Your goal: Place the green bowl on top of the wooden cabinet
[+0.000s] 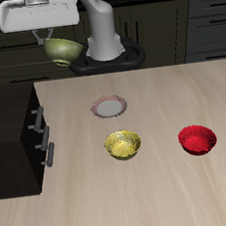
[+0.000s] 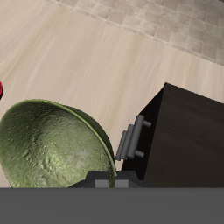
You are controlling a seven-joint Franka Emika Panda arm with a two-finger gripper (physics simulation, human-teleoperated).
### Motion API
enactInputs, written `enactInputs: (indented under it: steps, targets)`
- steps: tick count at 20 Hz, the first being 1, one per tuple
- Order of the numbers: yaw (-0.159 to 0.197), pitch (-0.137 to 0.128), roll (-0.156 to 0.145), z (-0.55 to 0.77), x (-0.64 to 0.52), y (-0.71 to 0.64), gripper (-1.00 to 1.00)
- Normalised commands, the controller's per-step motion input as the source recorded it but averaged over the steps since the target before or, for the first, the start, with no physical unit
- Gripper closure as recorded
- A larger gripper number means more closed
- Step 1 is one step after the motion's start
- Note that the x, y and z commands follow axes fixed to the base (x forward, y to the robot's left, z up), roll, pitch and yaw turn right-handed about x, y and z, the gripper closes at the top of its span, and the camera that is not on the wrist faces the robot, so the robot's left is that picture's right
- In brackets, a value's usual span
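spread pale and wide across the exterior view: the light wooden tabletop (image 1: pixel 145 196). stood at one side edge of it, boxy and nearly black: the wooden cabinet (image 1: pixel 9 128), flat top bare, silver drawer handles (image 1: pixel 42 134) on the face turned toward the middle of the table; seen also in the wrist view (image 2: pixel 188 131), with handles jutting from its side. rose behind the table's back edge: the pale robot arm (image 1: pixel 99 21), bent over toward the cabinet's side. hung high in the air past the table's back edge, beyond the cabinet's far end: the gripper (image 1: pixel 45 35), clamped on the rim of the green bowl (image 1: pixel 64 51). carried tilted, not level (its mottled olive inside filled much of the wrist view (image 2: pixel 52 149)). clear of the cabinet top and of the table, touching neither. rested on the tabletop, well apart from each other: a yellow patterned bowl (image 1: pixel 123 145) near the middle, a red bowl (image 1: pixel 197 139) farther from the cabinet, and a small pinkish plate (image 1: pixel 109 107) just behind the yellow one. smallest of all: a sliver of red at the wrist view's edge (image 2: pixel 2 87).
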Motion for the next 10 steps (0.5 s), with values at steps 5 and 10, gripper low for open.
enactInputs:
  steps: [5, 10]
  targets:
    - [-0.019, -0.007, -0.033, -0.04, -0.04, -0.22, 1.00]
    - [-0.023, -0.004, -0.041, 0.02, 0.02, -0.35, 1.00]
